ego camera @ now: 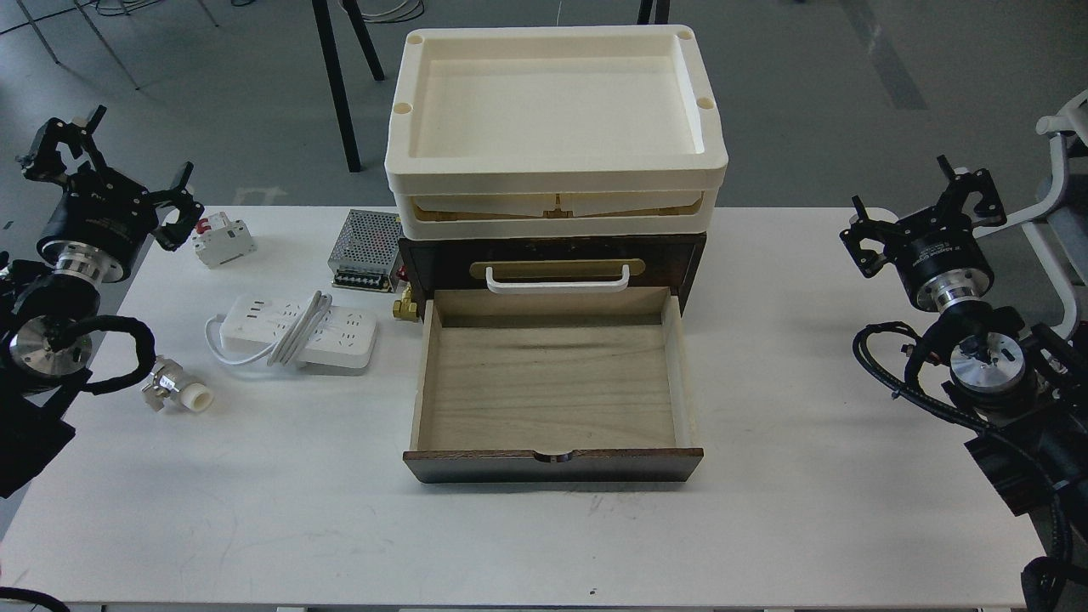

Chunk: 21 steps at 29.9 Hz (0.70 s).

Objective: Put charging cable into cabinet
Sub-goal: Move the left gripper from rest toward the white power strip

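White worktop (765, 357): charging cable (297, 333) lies lengthwise left of the open cabinet (552, 382) drawer, nearer the left gripper (110, 161), jaws apart; right gripper (926, 204) jaws apart too.

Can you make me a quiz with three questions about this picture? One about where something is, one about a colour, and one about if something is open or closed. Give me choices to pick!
1. Where is the charging cable?
A. Inside the drawer
B. On the table, left of the cabinet
C. On top of the cream trays

2. What colour is the switch on the small circuit breaker?
A. Red
B. Blue
C. Green

3. How is the bottom drawer of the cabinet?
A. Pushed shut
B. Pulled out and holding nothing
C. Pulled out and full of tools

Answers:
1. B, the white strip with its cord looped over it lies on the table beside the cabinet's left side.
2. A, a red patch shows on its white body.
3. B, only bare pale wood shows inside it.
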Each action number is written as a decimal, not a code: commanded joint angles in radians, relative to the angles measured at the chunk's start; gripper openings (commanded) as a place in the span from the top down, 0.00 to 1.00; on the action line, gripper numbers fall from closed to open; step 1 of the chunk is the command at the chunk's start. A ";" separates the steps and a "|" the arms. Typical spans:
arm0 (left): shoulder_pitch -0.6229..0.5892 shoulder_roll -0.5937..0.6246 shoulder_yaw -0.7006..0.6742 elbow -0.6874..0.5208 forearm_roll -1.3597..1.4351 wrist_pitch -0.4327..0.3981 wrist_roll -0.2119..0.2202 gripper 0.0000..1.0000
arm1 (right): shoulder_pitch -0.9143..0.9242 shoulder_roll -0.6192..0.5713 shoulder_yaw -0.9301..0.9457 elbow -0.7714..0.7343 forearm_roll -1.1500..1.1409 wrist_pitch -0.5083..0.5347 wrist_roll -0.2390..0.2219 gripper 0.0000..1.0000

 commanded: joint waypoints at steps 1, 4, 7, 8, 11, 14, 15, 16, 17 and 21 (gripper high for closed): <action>-0.001 0.000 -0.002 0.000 -0.003 0.000 -0.006 0.00 | 0.000 0.000 0.001 0.000 -0.001 -0.002 0.020 0.00; -0.007 0.000 -0.004 -0.002 -0.008 0.000 0.002 0.00 | 0.000 0.000 0.001 0.000 -0.001 -0.005 0.023 0.00; -0.016 0.011 -0.008 -0.003 -0.012 0.000 0.000 0.00 | -0.001 0.000 -0.001 -0.002 -0.001 -0.005 0.023 0.00; -0.016 0.017 -0.007 -0.014 -0.012 0.000 0.005 0.00 | -0.001 0.000 -0.001 -0.002 -0.001 -0.005 0.023 0.00; -0.019 0.070 -0.002 -0.044 -0.005 0.000 0.031 0.00 | -0.001 0.000 -0.001 -0.002 -0.001 -0.005 0.023 0.00; -0.039 0.150 0.012 -0.098 0.024 0.000 0.060 0.01 | -0.003 0.000 -0.003 -0.002 -0.001 -0.005 0.023 0.00; -0.050 0.184 0.016 -0.135 0.071 0.000 0.072 0.01 | -0.004 0.000 -0.006 -0.002 -0.001 -0.003 0.023 0.00; -0.057 0.230 0.024 -0.191 0.142 0.000 0.082 0.01 | -0.004 0.000 -0.009 -0.002 -0.001 -0.003 0.023 0.00; -0.059 0.279 0.024 -0.250 0.217 0.000 0.088 0.01 | -0.004 0.000 -0.010 0.000 -0.001 -0.003 0.023 0.00; -0.059 0.443 0.022 -0.506 0.594 0.000 0.088 0.01 | -0.004 0.000 -0.015 0.000 -0.002 -0.003 0.024 0.00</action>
